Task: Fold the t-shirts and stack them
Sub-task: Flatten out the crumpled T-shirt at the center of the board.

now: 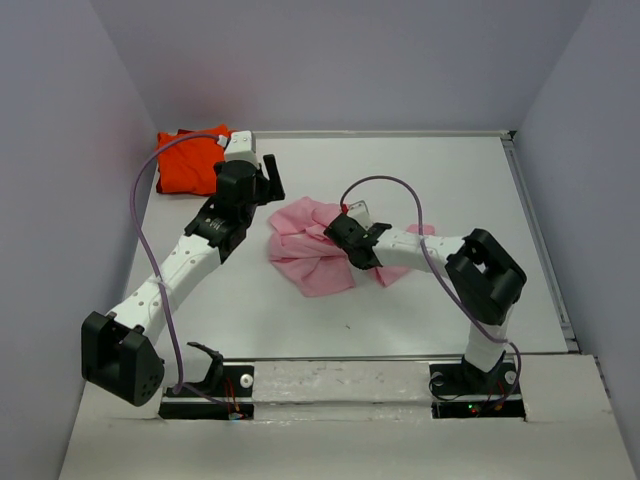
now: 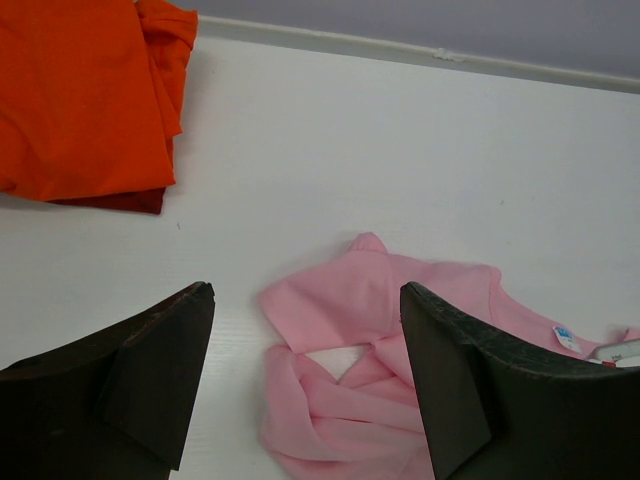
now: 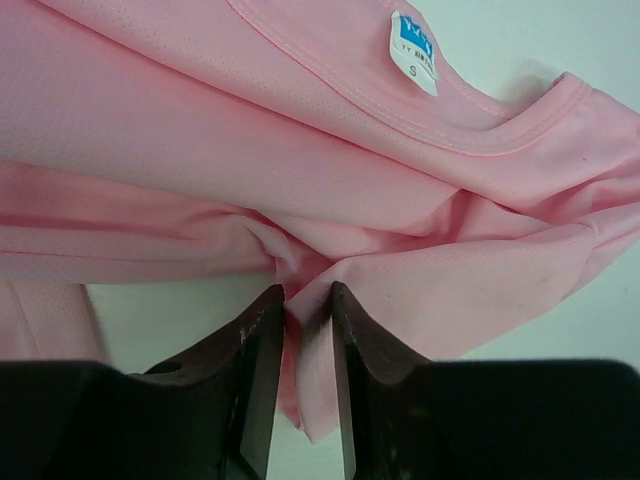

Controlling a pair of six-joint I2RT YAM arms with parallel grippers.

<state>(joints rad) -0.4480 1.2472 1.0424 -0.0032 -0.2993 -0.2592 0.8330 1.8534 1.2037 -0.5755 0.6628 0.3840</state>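
One orange t-shirt (image 1: 190, 165) at table (image 1: 450, 180) corner

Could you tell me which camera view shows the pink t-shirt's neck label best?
The right wrist view: the neck label is close and sharp inside the collar of the pink t-shirt. The left wrist view shows it tiny; the top view does not resolve it.
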